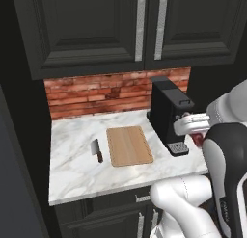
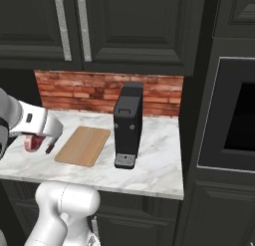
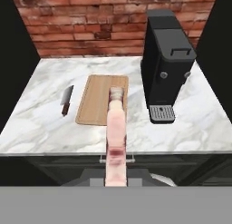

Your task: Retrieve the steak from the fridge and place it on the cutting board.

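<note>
claw (image 2: 41, 143): we see it clamped on the steak, up off the surface, in front of the surface's front edge
steak (image 3: 115, 141): held edge-on between the claw's tips; in the hand view it reads as a narrow pink strip with a darker red patch low down, running up the middle toward the board. In the left base view a red bit of it (image 1: 197, 138) shows under the hand, just right of the coffee machine's base
cutting board (image 1: 129, 145): flat on the surface, centre, long side running front to back, bare wood; steak not on it yet
cleaver (image 1: 96, 150): lying on the surface just left of the board, apart from it, dark handle toward the front edge
coffee machine (image 2: 127, 124): black, upright, just right of the board, drip grille at its foot facing the front
surface (image 3: 43, 123): white marble with grey veins, carrying board, cleaver and machine
backsplash (image 1: 101, 92): red brick behind the surface
cabinets (image 2: 124, 26): dark, above the brick, long pale handles on the doors
oven (image 2: 234, 115): we see a dark built-in front with a window, right of the surface in the right base view
contact: steak touches the claw's tips only, as far as we can tell; it sits nearer the camera than the board
</note>
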You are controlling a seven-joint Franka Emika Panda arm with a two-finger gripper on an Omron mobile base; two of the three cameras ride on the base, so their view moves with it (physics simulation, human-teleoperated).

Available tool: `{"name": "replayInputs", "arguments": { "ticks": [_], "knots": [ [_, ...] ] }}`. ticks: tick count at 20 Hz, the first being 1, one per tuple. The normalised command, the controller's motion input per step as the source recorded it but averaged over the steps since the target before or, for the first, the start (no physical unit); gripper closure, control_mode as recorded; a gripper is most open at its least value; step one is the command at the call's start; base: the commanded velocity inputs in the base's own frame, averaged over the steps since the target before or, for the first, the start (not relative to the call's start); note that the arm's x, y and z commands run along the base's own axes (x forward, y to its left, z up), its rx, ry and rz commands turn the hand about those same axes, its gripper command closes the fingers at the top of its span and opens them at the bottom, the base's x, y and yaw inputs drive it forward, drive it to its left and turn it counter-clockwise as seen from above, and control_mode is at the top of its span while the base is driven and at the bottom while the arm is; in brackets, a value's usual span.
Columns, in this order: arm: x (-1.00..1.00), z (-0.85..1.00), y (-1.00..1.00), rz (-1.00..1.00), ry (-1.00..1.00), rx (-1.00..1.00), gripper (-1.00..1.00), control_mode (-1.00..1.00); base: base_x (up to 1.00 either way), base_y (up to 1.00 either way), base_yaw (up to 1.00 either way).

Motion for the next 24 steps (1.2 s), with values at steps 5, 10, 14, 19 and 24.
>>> {"name": "replayInputs", "arguments": {
  "ticks": [5,10,14,19,24],
  "knots": [
    [0.17,-0.56,0.16,0.00,0.00,0.00,1.00,-1.00,0.00,0.00,0.00],
    [0.53,-0.41,0.22,-0.02,0.00,-0.06,1.00,-1.00,0.00,0.00,0.00],
    [0.73,-0.22,0.22,-0.05,0.01,-0.03,1.00,-1.00,0.00,0.00,0.00],
    [0.66,-0.32,0.09,-0.04,0.09,0.00,1.00,-1.00,0.00,0.00,0.00],
    [0.44,-0.47,0.00,-0.01,0.04,0.00,1.00,-1.00,0.00,0.00,0.00]
  ]
}}
